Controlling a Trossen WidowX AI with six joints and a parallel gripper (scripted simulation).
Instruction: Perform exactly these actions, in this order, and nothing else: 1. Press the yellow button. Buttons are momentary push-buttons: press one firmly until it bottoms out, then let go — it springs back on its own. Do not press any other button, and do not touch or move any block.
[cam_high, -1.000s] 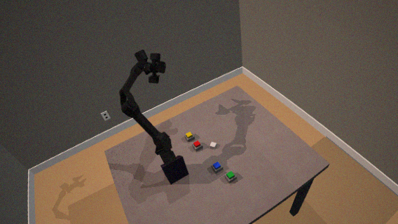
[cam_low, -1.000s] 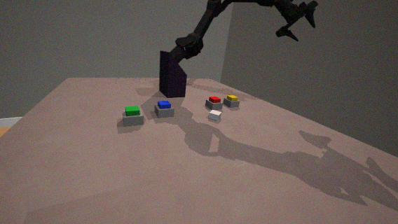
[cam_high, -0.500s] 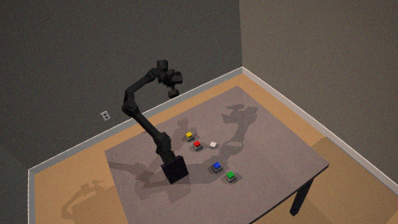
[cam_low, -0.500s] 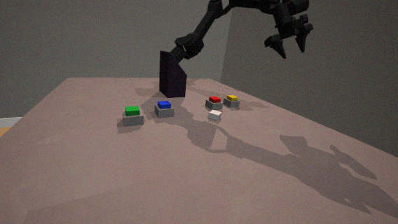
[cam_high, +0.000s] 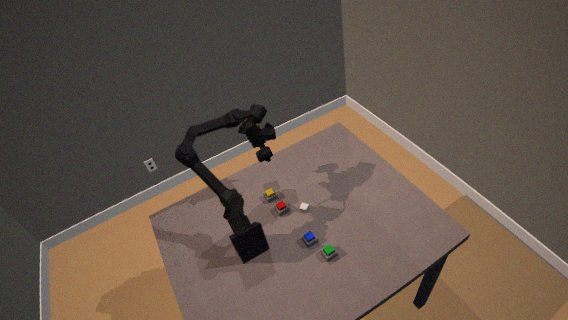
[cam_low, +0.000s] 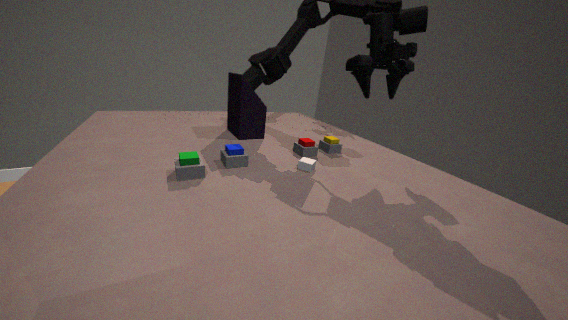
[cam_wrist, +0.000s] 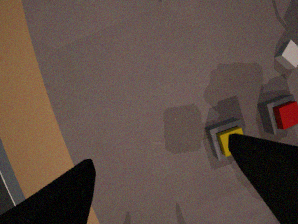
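The yellow button (cam_high: 270, 192) (cam_low: 331, 140) (cam_wrist: 229, 142) sits on a grey base, its cap raised. My gripper (cam_low: 379, 97) (cam_wrist: 162, 154) is open and empty, pointing down high above the table. In the wrist view the yellow button shows at the right fingertip, which covers a little of its cap, so the button lies to the right of the midway point between the fingers. Nothing touches the button.
The red button (cam_high: 281, 205) (cam_low: 306, 142) (cam_wrist: 287, 115) stands beside the yellow one. A white block (cam_high: 304, 206) (cam_low: 306, 164) (cam_wrist: 290, 54) lies near the red button. The blue button (cam_high: 309, 236) (cam_low: 234, 149) and green button (cam_high: 328, 250) (cam_low: 189, 158) stand farther off.
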